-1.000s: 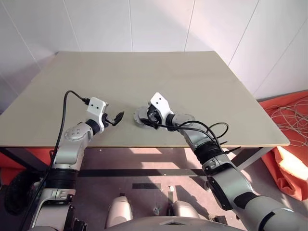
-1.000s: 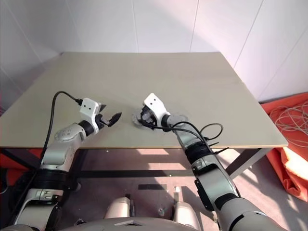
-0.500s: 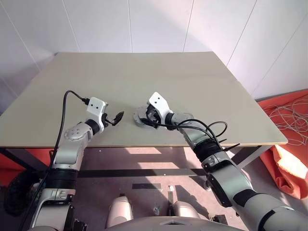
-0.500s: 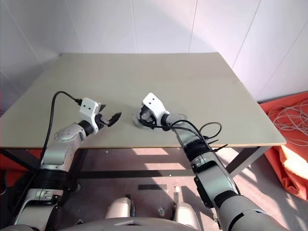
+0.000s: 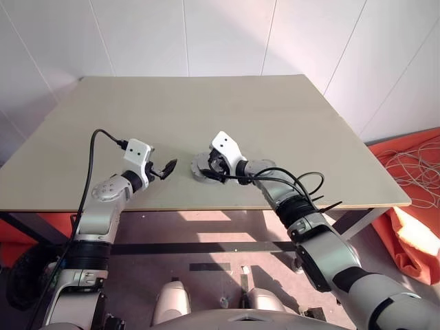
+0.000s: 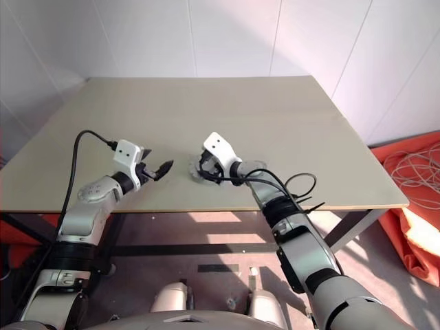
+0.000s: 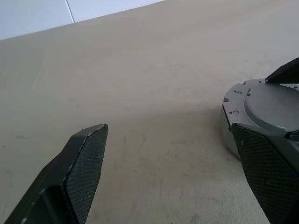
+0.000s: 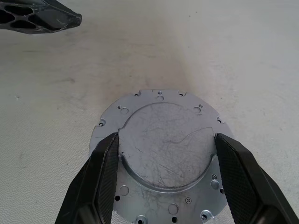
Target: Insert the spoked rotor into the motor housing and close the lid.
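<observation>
The right claw point(image 8: 161, 179), half-spread, straddles a round scratched silver-grey metal lid point(image 8: 161, 161) on the beige table point(image 5: 275, 117), gripping nothing certain; the wide-open, empty left claw point(image 5: 167, 167) sits beside.

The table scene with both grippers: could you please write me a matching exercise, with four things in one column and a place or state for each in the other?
Things:
1. left gripper
2. right gripper
3. round silvery metal part
4. orange cloth

Places or states:
A. lies flat on the table
B. on the floor, to the right of the table
C. open over bare tabletop, beside the part
D. fingers apart, one on each side of the part's raised middle

Pairs: 1-C, 2-D, 3-A, 4-B
</observation>
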### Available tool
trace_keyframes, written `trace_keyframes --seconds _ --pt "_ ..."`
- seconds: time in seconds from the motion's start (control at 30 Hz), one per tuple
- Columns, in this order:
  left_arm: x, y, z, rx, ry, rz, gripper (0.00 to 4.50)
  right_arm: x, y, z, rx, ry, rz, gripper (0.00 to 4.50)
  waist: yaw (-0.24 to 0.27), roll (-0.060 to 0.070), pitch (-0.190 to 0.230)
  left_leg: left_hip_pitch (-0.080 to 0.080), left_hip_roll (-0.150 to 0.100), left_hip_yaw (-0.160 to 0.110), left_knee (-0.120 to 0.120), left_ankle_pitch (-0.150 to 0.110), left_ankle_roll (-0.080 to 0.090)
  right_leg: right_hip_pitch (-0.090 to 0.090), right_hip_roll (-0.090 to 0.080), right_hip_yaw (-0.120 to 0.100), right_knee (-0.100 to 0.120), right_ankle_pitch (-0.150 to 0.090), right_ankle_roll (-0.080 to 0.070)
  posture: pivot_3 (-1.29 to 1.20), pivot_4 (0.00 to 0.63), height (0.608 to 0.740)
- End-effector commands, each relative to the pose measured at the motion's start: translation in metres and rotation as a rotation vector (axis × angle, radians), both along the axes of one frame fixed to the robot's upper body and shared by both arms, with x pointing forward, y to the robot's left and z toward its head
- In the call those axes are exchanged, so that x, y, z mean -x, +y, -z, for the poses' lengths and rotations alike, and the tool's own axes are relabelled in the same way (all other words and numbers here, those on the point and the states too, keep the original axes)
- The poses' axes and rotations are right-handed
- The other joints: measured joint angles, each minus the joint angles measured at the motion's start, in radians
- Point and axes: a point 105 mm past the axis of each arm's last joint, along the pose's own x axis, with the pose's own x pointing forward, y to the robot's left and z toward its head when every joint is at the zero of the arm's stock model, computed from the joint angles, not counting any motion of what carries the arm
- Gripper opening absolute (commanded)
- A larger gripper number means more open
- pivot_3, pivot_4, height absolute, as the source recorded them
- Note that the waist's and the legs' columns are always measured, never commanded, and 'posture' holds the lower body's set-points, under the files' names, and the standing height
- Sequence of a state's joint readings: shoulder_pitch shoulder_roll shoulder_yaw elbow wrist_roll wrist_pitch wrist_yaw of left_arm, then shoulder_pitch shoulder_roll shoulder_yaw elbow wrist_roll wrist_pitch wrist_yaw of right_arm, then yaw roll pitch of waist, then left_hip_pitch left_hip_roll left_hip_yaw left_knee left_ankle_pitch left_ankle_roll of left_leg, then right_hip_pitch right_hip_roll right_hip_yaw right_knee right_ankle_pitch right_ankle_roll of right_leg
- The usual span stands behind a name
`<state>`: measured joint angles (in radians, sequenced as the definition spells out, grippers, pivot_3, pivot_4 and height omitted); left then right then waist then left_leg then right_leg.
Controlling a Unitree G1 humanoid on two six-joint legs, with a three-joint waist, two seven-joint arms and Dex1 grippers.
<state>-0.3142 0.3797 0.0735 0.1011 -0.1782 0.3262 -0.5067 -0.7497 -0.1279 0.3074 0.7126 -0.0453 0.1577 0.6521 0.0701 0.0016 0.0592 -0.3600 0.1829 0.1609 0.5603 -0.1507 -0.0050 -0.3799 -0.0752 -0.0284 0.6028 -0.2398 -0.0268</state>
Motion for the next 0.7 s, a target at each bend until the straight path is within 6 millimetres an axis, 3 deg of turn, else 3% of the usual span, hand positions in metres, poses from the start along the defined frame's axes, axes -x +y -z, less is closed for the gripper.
trace_keyframes --seconds 0.03,0.17,0.3,0.47,0.5,0.53,0.57,0.6,0.63,0.67,0.7 --pt "-0.003 -0.003 -0.020 0.011 -0.069 0.011 4.50 0.015 -0.040 0.067 0.196 0.195 0.101 3.11 0.000 0.000 0.000 0.000 -0.001 -0.002 0.000 0.000 0.000 0.000 0.000 0.000 0.000 0.000 0.000 0.00 0.000 0.740" --pt "-0.003 -0.003 -0.020 0.012 -0.069 0.011 4.50 0.015 -0.037 0.067 0.192 0.197 0.103 3.11 0.000 0.004 0.001 0.000 -0.006 -0.012 0.000 -0.002 0.001 0.002 0.000 -0.004 -0.006 0.000 0.000 0.00 0.000 0.740" --pt "-0.003 -0.003 -0.020 0.012 -0.069 0.010 4.50 0.015 -0.037 0.069 0.191 0.202 0.112 3.11 -0.001 0.012 0.003 0.011 -0.004 -0.013 -0.019 -0.005 0.001 0.018 -0.005 -0.027 -0.035 0.000 0.000 0.00 0.000 0.740" --pt "-0.002 -0.003 -0.020 0.012 -0.068 0.011 4.50 0.014 -0.030 0.072 0.176 0.218 0.136 3.11 0.001 0.013 0.006 0.018 -0.001 -0.005 -0.033 -0.006 -0.001 0.020 -0.007 -0.041 -0.033 -0.001 0.000 0.00 0.000 0.740" --pt "-0.002 -0.003 -0.020 0.012 -0.068 0.011 4.50 0.014 -0.027 0.073 0.172 0.222 0.137 3.11 0.000 0.020 0.009 0.021 0.001 -0.006 -0.032 -0.009 -0.005 0.020 -0.010 -0.050 -0.036 -0.001 0.000 0.00 0.000 0.740" --pt "-0.002 -0.003 -0.020 0.012 -0.068 0.011 4.50 0.014 -0.025 0.073 0.171 0.225 0.136 3.11 -0.003 0.040 0.014 0.023 0.004 -0.009 -0.027 -0.020 -0.012 0.025 -0.016 -0.073 -0.042 -0.001 0.001 0.00 0.000 0.740" --pt "-0.002 -0.003 -0.020 0.012 -0.069 0.011 4.50 0.015 -0.023 0.074 0.170 0.227 0.135 3.11 0.014 0.044 0.014 0.020 0.017 -0.011 -0.027 -0.029 -0.014 0.043 -0.019 -0.110 -0.055 -0.005 0.002 0.00 0.000 0.740" --pt "-0.002 -0.003 -0.020 0.012 -0.069 0.011 4.50 0.015 -0.023 0.074 0.171 0.229 0.133 3.11 0.039 0.009 -0.003 0.007 0.023 -0.007 -0.030 -0.030 -0.014 0.040 -0.026 -0.107 0.025 -0.043 0.000 0.00 0.000 0.740" --pt "-0.002 -0.003 -0.020 0.013 -0.069 0.010 4.50 0.015 -0.022 0.075 0.172 0.230 0.132 3.11 0.051 -0.026 -0.018 0.001 0.023 0.027 -0.029 -0.028 -0.015 0.050 -0.031 -0.069 0.093 -0.069 -0.009 0.00 0.000 0.740" --pt "-0.002 -0.003 -0.020 0.013 -0.069 0.010 4.50 0.015 -0.023 0.075 0.174 0.230 0.132 3.11 0.070 -0.015 -0.018 0.002 0.024 0.049 -0.013 -0.030 -0.025 0.041 -0.030 -0.022 0.110 -0.130 -0.003 0.00 0.000 0.740" --pt "-0.002 -0.003 -0.020 0.014 -0.069 0.009 4.50 0.015 -0.023 0.075 0.174 0.231 0.132 3.11 0.081 -0.005 -0.022 -0.002 0.020 0.020 0.036 -0.047 -0.028 0.037 -0.028 -0.017 0.112 -0.135 -0.009 0.00 0.000 0.740"
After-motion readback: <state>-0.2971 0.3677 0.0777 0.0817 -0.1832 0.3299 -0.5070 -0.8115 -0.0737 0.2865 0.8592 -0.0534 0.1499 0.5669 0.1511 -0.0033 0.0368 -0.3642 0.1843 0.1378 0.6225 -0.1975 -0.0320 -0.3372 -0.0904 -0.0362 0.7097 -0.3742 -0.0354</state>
